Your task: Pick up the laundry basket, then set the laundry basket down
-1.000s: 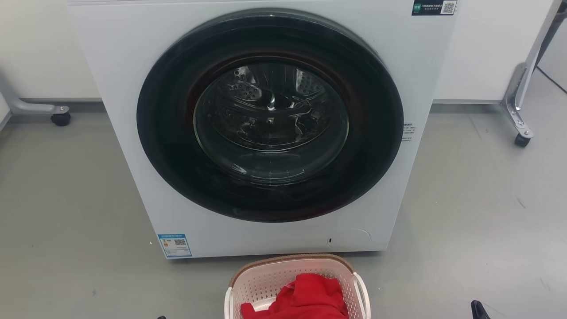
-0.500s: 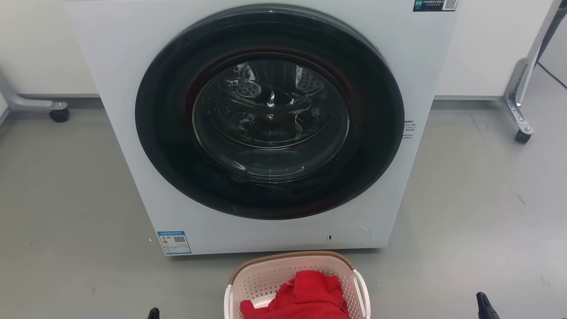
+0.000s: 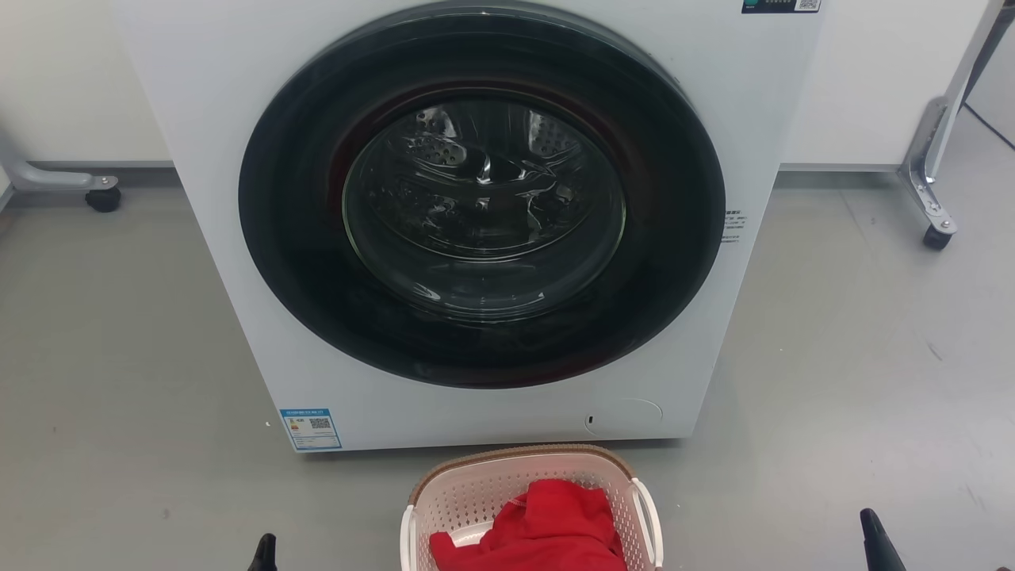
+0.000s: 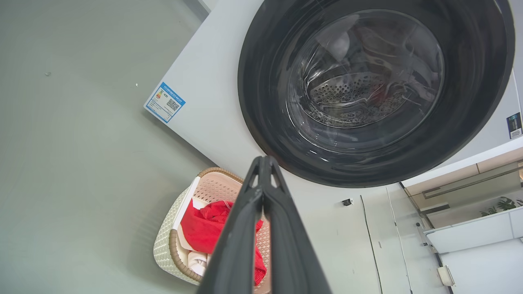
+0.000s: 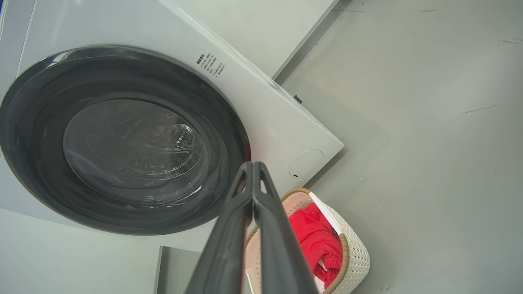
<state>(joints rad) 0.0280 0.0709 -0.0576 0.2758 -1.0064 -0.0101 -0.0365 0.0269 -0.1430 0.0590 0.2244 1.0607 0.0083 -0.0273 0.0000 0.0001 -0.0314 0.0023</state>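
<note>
The laundry basket [image 3: 468,496], pale pinkish-white with a brown rim and white side handles, stands on the grey floor just in front of the washing machine, with red cloth [image 3: 547,527] in it. It also appears in the left wrist view [image 4: 167,241] and the right wrist view [image 5: 355,253]. My left gripper [image 3: 264,552] peeks up at the bottom edge, left of the basket and apart from it; its fingers [image 4: 263,163] are pressed together, holding nothing. My right gripper [image 3: 876,535] rises at the lower right, well clear of the basket, fingers [image 5: 252,167] also together and empty.
A white front-loading washing machine [image 3: 222,159] with a closed round dark door [image 3: 482,194] stands directly behind the basket. Wheeled metal frame legs [image 3: 103,198] [image 3: 936,236] stand at the far left and far right. Grey floor lies on both sides of the basket.
The camera has tilted a little, so the whole scene sits slightly higher. Both gripper tips have risen further into the bottom edge of the head view.
</note>
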